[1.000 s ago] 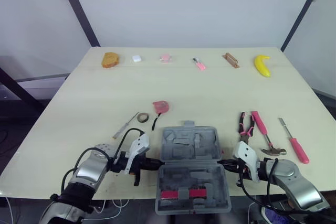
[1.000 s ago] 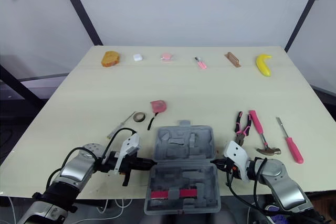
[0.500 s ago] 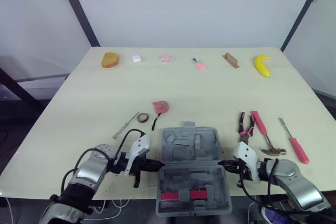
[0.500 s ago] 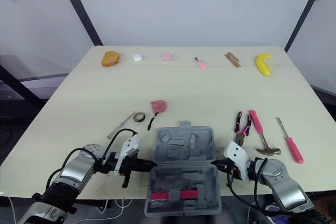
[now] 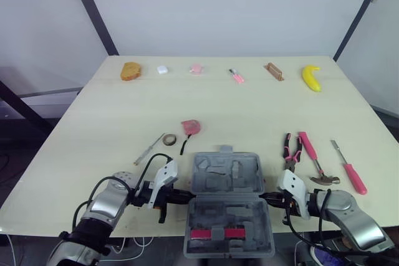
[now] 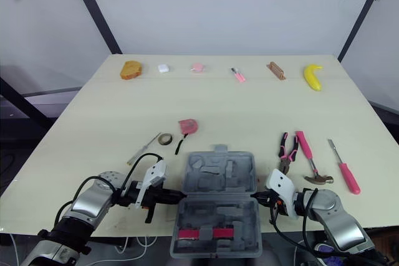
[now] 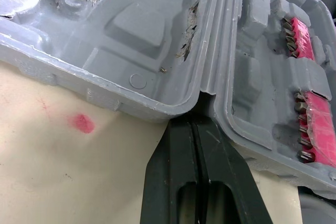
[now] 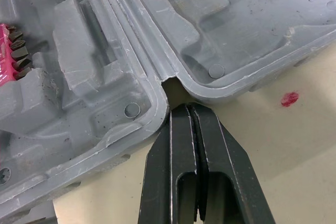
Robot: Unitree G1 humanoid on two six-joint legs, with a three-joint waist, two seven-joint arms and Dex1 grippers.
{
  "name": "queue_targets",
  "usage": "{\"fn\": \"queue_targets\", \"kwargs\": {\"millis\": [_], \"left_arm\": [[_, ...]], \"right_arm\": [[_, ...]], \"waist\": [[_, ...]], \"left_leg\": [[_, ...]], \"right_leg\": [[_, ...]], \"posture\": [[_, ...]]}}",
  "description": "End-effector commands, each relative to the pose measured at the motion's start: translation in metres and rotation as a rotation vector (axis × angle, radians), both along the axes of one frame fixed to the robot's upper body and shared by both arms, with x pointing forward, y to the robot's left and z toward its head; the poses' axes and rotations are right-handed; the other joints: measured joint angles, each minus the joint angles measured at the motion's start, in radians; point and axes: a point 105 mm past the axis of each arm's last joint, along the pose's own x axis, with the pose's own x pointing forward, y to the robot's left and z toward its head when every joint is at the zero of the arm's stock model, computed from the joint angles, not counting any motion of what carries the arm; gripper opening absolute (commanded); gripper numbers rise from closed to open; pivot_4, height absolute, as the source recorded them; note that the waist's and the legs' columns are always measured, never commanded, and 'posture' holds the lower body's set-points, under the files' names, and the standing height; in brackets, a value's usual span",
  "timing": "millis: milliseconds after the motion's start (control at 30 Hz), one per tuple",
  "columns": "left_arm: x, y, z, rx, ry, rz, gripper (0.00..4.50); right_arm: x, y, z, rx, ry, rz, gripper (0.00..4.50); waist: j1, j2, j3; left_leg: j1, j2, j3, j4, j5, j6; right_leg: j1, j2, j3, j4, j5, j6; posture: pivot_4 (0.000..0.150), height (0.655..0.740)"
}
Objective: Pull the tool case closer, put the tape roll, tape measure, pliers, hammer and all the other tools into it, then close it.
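The grey tool case (image 5: 227, 179) lies open at the table's front edge, its near half, with red bit strips (image 7: 304, 119), reaching over the edge. My left gripper (image 5: 185, 197) is shut, its tip pressed into the hinge notch (image 7: 195, 109) on the case's left side. My right gripper (image 5: 263, 197) is shut too, its tip in the right hinge notch (image 8: 169, 85). The tape roll (image 5: 169, 139), the pink tape measure (image 5: 191, 127) and a thin screwdriver (image 5: 149, 148) lie left of the case. The pliers (image 5: 290, 151), hammer (image 5: 315, 160) and pink screwdriver (image 5: 350, 169) lie to its right.
Along the far edge stand a bread piece (image 5: 130, 71), a white block (image 5: 162, 70), a pink item (image 5: 196, 68), a small pink tool (image 5: 236, 76), a brown block (image 5: 273, 71) and a banana (image 5: 311, 77). The table's bare middle (image 5: 237, 110) offers free room.
The open case has slid slightly toward the front edge, with both shut grippers staying at its hinge notches. The loose tools have not moved.
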Motion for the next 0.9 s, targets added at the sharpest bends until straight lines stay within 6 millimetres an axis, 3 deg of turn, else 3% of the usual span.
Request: {"fn": "queue_targets", "kwargs": {"millis": [33,600,900], "left_arm": [[-0.013,-0.001,-0.009,0.015,0.059,-0.033,0.0],[-0.009,0.001,-0.01,0.024,0.05,-0.017,0.0],[-0.005,0.009,-0.007,0.034,0.032,0.012,0.0]], "right_arm": [[-0.002,0.001,0.0,-0.005,-0.003,0.017,0.01],[-0.002,0.001,-0.001,-0.004,-0.009,0.011,0.01],[0.0,-0.015,0.005,0.003,-0.035,-0.04,0.01]], "waist": [[0.0,0.0,0.0],[0.0,0.0,0.0],[0.0,0.0,0.0]], "left_leg": [[0.0,0.0,0.0,0.0,0.0,0.0],[0.0,0.0,0.0,0.0,0.0,0.0],[0.0,0.0,0.0,0.0,0.0,0.0]], "right_leg": [[0.0,0.0,0.0,0.0,0.0,0.0],[0.0,0.0,0.0,0.0,0.0,0.0],[0.0,0.0,0.0,0.0,0.0,0.0]], "posture": [[0.15,0.74],[0.15,0.74],[0.15,0.74]]}}
